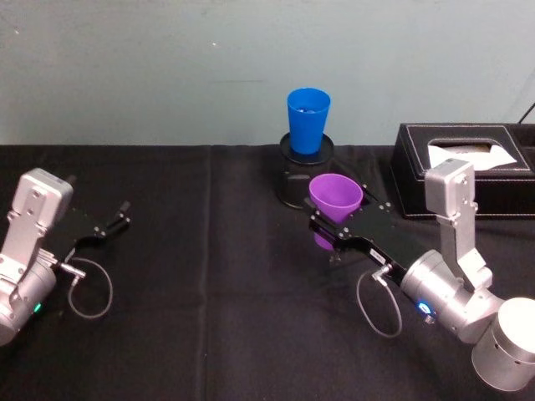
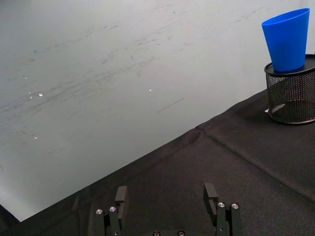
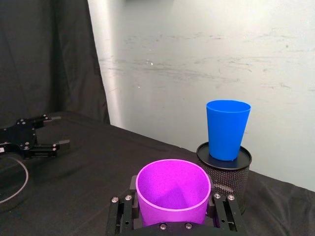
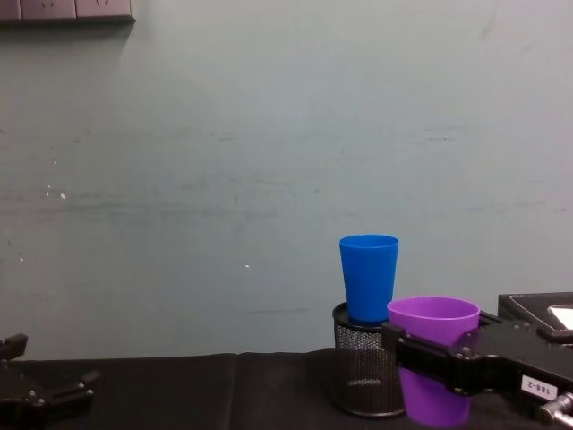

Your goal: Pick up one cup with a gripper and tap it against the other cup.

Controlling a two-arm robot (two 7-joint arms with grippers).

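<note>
Purple cup [image 1: 336,199] first, in the head view: you have it clamped in the right pincer [image 1: 341,215], one finger on each side of its wall, mouth up, right of the table's [image 1: 209,334] middle. Just beyond it, by the far edge, the blue cup [image 1: 308,119] stands upright on top of the mesh pen holder [image 1: 301,175]. A black tissue box [image 1: 468,171] sits towards the far right corner. Your left pincer [image 1: 117,219] rests near the left edge, fingers apart and holding nothing.

From the left wrist view, the left pincer [image 2: 166,196] gapes over the table's black cloth [image 2: 197,167], with the blue cup [image 2: 287,39] on the mesh pen holder [image 2: 291,96] well off from it.

In the right wrist view, you look straight into the purple cup [image 3: 173,189], gripped between the right pincer's [image 3: 173,209] fingers. The blue cup [image 3: 227,129] stands past it on the mesh pen holder [image 3: 224,174], near but with a clear gap between the two cups. The left pincer [image 3: 56,131] lies open farther away across the table.

In the chest view, the right pincer [image 4: 430,351] bands the purple cup [image 4: 433,320] about its middle, beside the mesh pen holder [image 4: 363,376]. The purple rim sits lower than the blue cup's [image 4: 369,278] rim. The purple cup's base is clear of the table.
</note>
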